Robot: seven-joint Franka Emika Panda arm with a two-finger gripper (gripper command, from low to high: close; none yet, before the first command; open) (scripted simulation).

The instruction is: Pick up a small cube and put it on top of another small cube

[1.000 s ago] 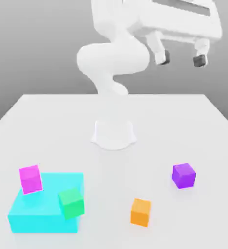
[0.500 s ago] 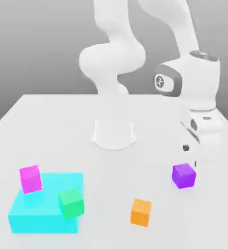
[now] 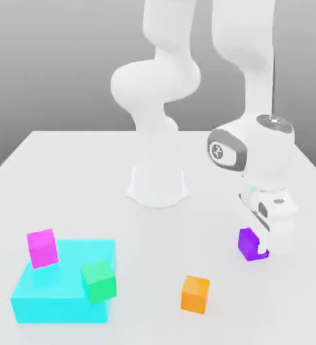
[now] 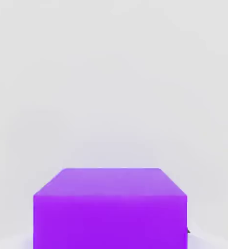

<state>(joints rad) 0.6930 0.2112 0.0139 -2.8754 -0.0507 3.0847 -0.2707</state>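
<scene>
1. I had the gripper [image 3: 256,251] low over the table [image 3: 133,232], toward the exterior view's right, and closed on the purple cube [image 3: 248,245].
2. In the hand view, I saw pale finger surfaces [image 4: 206,241] close against two opposite sides of that cube. Its top and one broad side faced the camera.
3. From the exterior view, the hand covered part of the purple cube, and I could not tell whether its underside was touching the table.
4. The arm [image 3: 156,81] rose from its base [image 3: 158,186] near the middle of the table and reached over to the exterior view's right, with the hand pointing down.
5. I saw the orange cube [image 3: 195,295] on the table, apart from the purple one, between it and the cyan block [image 3: 59,306].
6. The cyan block lay flat on the table at the exterior view's left, wider than any of the cubes.
7. The magenta cube [image 3: 43,248] overlapped the block's left edge in that view, and the green cube [image 3: 99,281] overlapped its right edge. Both looked turned at an angle; I could not tell exactly how either was supported.
</scene>
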